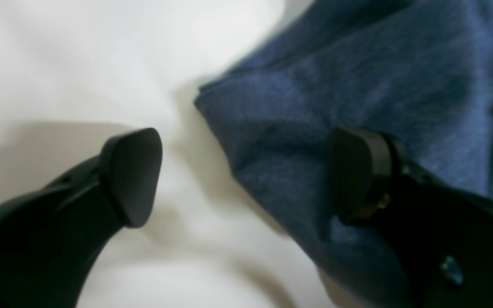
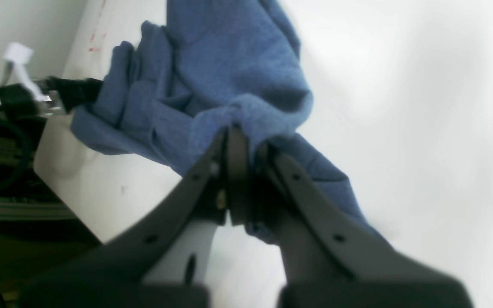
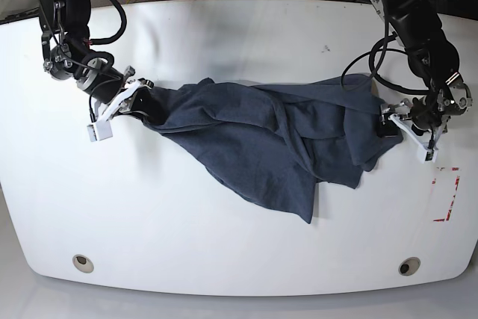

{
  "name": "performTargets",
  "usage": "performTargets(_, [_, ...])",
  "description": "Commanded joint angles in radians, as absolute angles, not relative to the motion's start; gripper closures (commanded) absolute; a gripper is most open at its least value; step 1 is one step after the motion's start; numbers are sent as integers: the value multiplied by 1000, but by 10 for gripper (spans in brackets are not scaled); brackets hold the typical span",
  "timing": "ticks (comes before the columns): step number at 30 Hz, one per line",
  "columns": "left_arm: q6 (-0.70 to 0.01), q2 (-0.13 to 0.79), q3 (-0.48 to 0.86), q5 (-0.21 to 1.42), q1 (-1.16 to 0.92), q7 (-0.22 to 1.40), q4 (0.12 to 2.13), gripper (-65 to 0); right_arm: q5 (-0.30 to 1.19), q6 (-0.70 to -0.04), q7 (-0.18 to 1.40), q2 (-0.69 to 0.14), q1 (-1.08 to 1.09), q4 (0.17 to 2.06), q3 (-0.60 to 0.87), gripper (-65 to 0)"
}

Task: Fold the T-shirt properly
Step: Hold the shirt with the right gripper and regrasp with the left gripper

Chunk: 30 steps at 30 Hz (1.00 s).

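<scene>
My right claw pinches the T-shirt toward the counter's left edge to stretch it — my left claw gapes, empty, straddling its far hem.

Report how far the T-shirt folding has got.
Nothing looks folded: the dark navy-grey heathered cloth T-shirt lies crumpled on the white table. The right gripper pinches one end; the left gripper is open at the other. Spreading and folding remain.

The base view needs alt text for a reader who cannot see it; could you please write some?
A crumpled dark navy-grey cloth T-shirt lies stretched across a white table between two black robot arms. The right gripper pinches one end; the left gripper sits at the opposite edge.
</scene>
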<state>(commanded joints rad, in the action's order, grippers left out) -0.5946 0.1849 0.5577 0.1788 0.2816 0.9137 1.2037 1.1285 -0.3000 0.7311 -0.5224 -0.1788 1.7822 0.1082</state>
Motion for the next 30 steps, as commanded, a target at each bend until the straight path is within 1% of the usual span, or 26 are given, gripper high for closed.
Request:
performTargets(5, [-596, 183, 556, 180, 285, 912, 1156, -572, 1129, -298, 731, -522, -179, 1782, 108, 0])
performTargets(7, [-596, 174, 555, 180, 291, 912, 1153, -563, 1129, -298, 731, -522, -179, 1782, 110, 0])
performTargets(9, [-596, 160, 555, 177, 291, 912, 1153, -518, 1129, -298, 731, -522, -179, 1782, 110, 0])
performTargets(11, [-595, 156, 555, 174, 292, 912, 1153, -429, 1129, -298, 731, -522, -179, 1782, 110, 0])
performTargets(13, [-595, 154, 555, 174, 292, 912, 1153, -281, 1129, -297, 731, -522, -179, 1782, 110, 0])
performTargets(14, [-593, 153, 555, 174, 292, 912, 1153, -229, 1129, -297, 731, -522, -179, 1782, 110, 0])
performTargets(16, [-593, 153, 555, 174, 292, 912, 1153, -47, 1129, -297, 730, -522, -177, 1782, 110, 0])
performTargets(17, [-593, 153, 555, 174, 292, 912, 1156, 0, 1129, -297, 730, -521, -174, 1782, 110, 0])
performTargets(21, [-595, 156, 558, 177, 288, 918, 1205, -7, 1129, -294, 730, -521, -156, 1779, 111, 0])
performTargets(25, [-595, 157, 558, 174, 286, 929, 1349, 0, 1127, -294, 730, -529, -111, 1774, 136, 0])
performTargets(30, [-595, 186, 555, 177, 297, 1050, 1532, 0, 1127, -292, 730, -564, -19, 1771, 143, 0])
